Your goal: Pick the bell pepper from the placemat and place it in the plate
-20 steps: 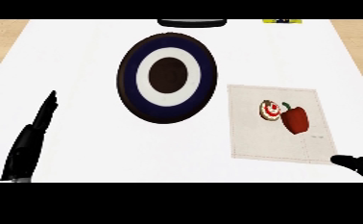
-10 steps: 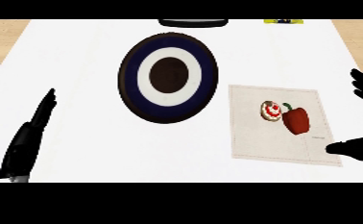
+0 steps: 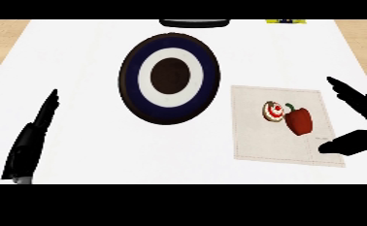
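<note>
Red bell pepper [image 3: 299, 121] is lying on the pale placemat [image 3: 251, 137] near the worktop's right edge, touching a small round item [image 3: 273, 111]. Right hand [image 3: 349, 123] is hovering at that edge, fingers and thumb spread wide, holding nothing. Left hand [image 3: 32, 140] is resting open by the left edge. Dark-ringed plate [image 3: 169, 78] is sitting mid-worktop.

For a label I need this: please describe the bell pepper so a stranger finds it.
Right of the dark plate lies a pale placemat. On it the bell pepper is plain red with a green stem, larger than the small round red-and-white object at its left.
</note>
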{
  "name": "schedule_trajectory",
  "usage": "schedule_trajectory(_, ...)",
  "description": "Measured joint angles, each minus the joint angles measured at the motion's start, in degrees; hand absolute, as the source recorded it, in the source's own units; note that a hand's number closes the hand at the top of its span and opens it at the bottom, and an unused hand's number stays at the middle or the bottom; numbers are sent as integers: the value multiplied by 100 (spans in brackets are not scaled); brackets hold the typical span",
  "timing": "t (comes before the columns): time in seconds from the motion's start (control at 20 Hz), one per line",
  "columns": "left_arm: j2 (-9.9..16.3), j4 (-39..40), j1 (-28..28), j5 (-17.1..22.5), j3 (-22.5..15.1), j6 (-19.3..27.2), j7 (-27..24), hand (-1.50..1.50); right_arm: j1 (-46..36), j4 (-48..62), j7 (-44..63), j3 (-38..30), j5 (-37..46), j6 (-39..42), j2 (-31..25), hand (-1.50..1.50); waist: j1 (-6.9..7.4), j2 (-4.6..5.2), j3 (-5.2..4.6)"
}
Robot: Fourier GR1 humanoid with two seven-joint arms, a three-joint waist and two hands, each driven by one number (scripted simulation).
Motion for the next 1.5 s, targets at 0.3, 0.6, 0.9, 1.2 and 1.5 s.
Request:
schedule_trajectory(0.3, -170, -16, 63, -161, 219, -196, -27, 0, -238, 456, -173, -33, 324, 412, 281, -150, -12, -5, -1)
schedule_trajectory(0.6, -317, 5, 21, -350, 428, -369, -48, 0, -512, 1074, -519, 0, 800, 635, 591, -150, -12, -5, -2)
schedule_trajectory(0.9, -496, 6, 170, -545, 631, -533, -208, 0, -498, 1297, -674, -68, 1214, 682, 872, -150, -19, -8, -3)
schedule_trajectory(1.2, -728, -29, 70, -763, 740, -638, -98, 0, -651, 1716, -970, -155, 1579, 673, 1137, 150, -21, -7, -2)
schedule_trajectory(1.5, -810, -164, 164, -852, 802, -712, -59, 0, -747, 2126, -1472, -323, 1814, 390, 1219, 150, -63, -26, -52)
